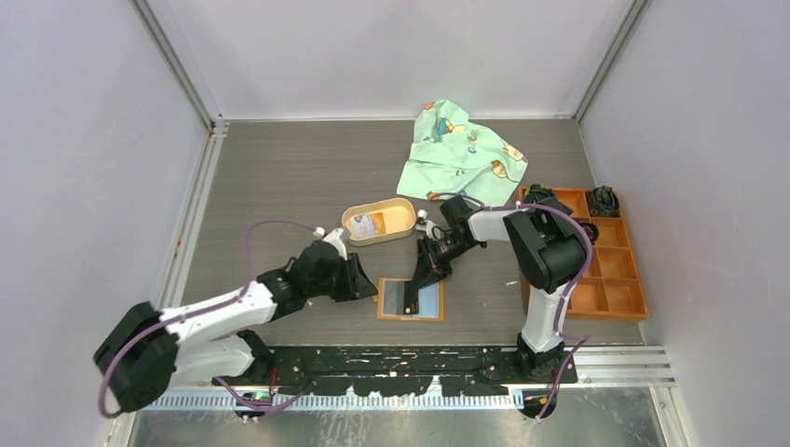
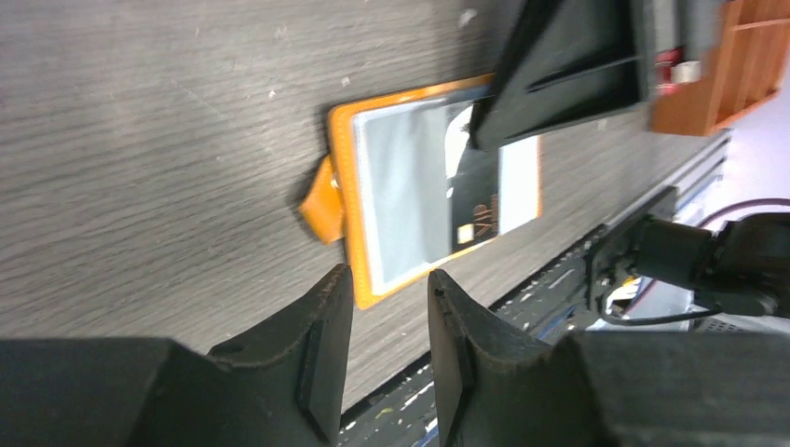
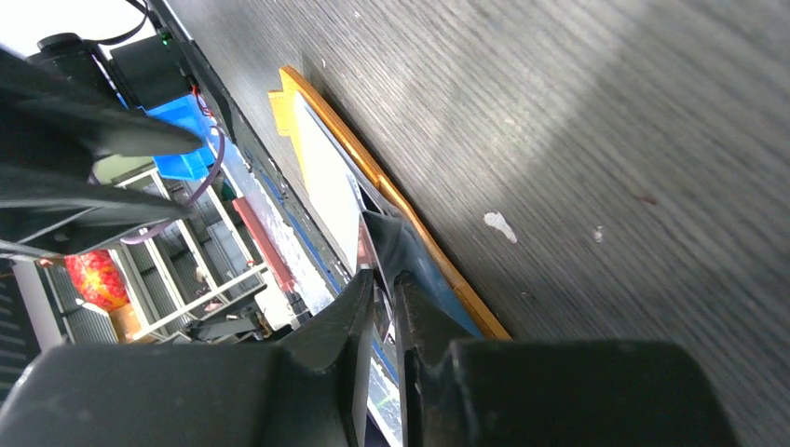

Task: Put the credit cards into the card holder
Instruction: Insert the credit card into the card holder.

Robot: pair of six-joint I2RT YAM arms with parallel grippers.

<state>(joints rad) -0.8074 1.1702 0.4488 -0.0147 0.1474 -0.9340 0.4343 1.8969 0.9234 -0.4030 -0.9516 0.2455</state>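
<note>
The card holder (image 1: 410, 300) lies open and flat on the table, orange-edged with a clear window; its snap tab (image 2: 321, 200) sticks out on the left. My right gripper (image 1: 426, 275) is shut on a dark-printed credit card (image 2: 475, 209), tilted down with the card's edge at the holder's window. The right wrist view shows the card (image 3: 369, 244) pinched between my fingertips (image 3: 365, 298) over the holder's orange edge (image 3: 368, 168). My left gripper (image 1: 370, 282) is open and empty at the holder's left edge; its fingers (image 2: 328, 321) hover by the holder's snap tab without touching. Another whitish card (image 1: 365, 223) lies in the oval tray.
The oval tan tray (image 1: 396, 216) stands just behind the holder. A patterned green cloth (image 1: 463, 154) lies at the back. The large orange compartment box (image 1: 610, 270) stands at the right. The black mounting rail (image 1: 419, 358) runs along the near edge.
</note>
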